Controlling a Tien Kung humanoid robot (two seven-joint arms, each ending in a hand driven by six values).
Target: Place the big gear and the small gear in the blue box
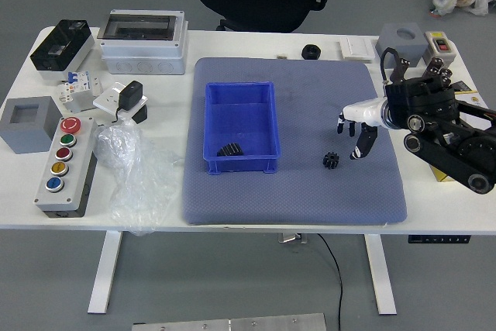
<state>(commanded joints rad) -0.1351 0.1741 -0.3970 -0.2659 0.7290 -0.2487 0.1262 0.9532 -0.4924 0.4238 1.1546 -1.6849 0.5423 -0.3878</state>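
Box (242, 165) holds big gear (230, 149) — small gear (331, 160) outside, right hand (367, 114) empty, fingers loose.

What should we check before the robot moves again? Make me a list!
1. Black ribbed gear inside the blue plastic box: ok.
2. Small black toothed gear boxed: not ok, it's on the blue-gray mat.
3. White-and-black right hand empty: ok, fingers open.
4. Room in the box: ok, bare floor shows.
5. Hand lined up to grab the small gear: cannot tell from one view.
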